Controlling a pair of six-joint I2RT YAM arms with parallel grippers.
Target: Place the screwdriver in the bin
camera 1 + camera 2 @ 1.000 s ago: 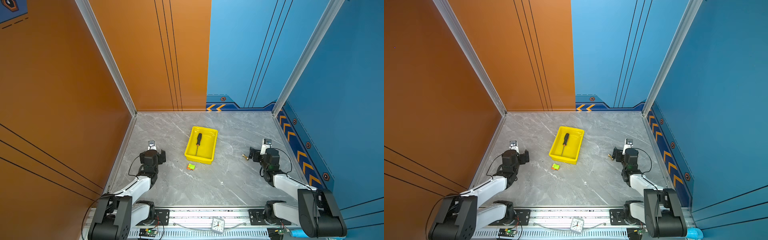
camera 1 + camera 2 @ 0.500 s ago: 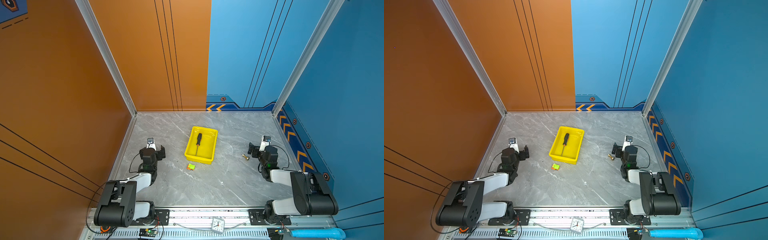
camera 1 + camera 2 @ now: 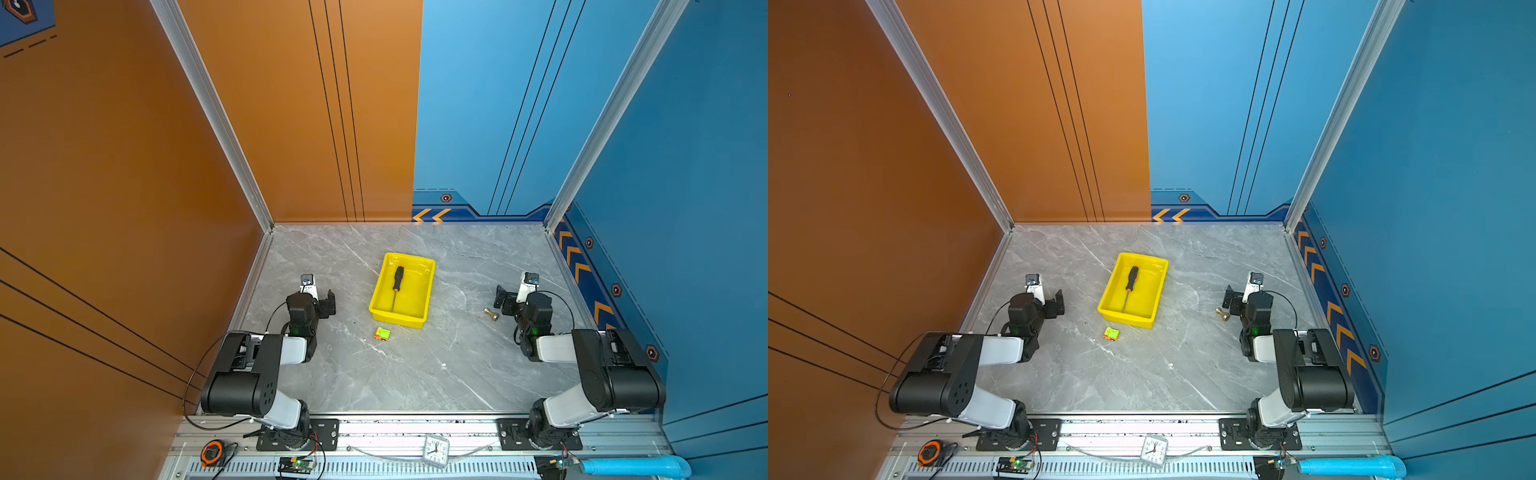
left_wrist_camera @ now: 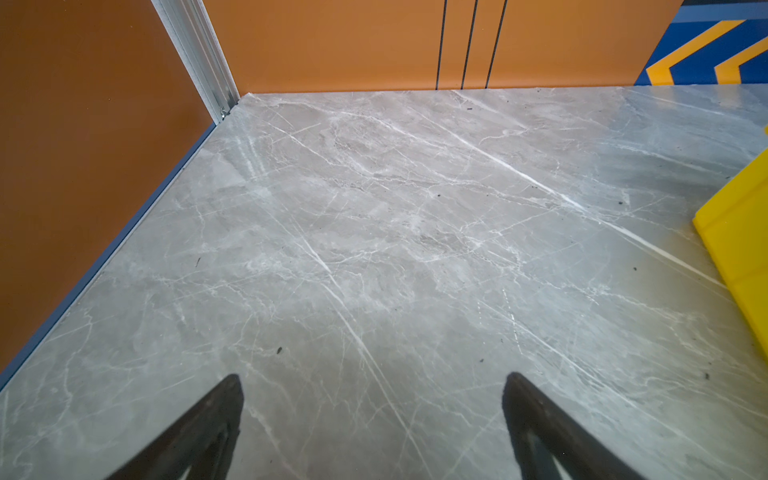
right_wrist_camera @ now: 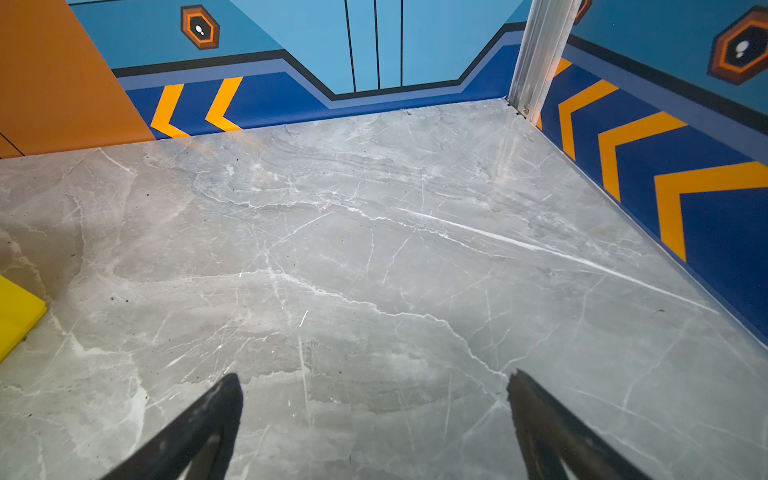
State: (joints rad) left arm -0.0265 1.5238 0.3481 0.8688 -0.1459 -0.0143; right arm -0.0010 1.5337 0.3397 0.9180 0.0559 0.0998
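In both top views, the screwdriver (image 3: 397, 289) flat on the floor of the yellow bin (image 3: 398, 321), nearer its left wall. Black-and-orange handle toward the back wall, thin dark shaft pointing to the front. Free of both grippers. The bin on the grey stone table (image 3: 415, 374), about in the middle, between the two arms. Just in front of the bin and not touching it, a small green-and-orange toy block (image 3: 382, 333). Off to the right, a small brass fitting (image 3: 491, 314) on the table, just beside the right gripper (image 3: 510, 298) but apart from it. Over bare table left of the bin, well apart from it, the left gripper (image 3: 321, 298). In the left wrist view, two dark fingers (image 4: 208, 424) spread wide, only bare stone between them, a corner of the yellow bin at the edge. Same in the right wrist view: fingers (image 5: 216, 407) spread wide over bare stone, a bit of yellow at the side. Both arms folded back near the front rail. Along that rail, a small white clock (image 3: 436, 451), an orange-and-black tape measure (image 3: 212, 453) and a light blue tube (image 3: 636, 465).
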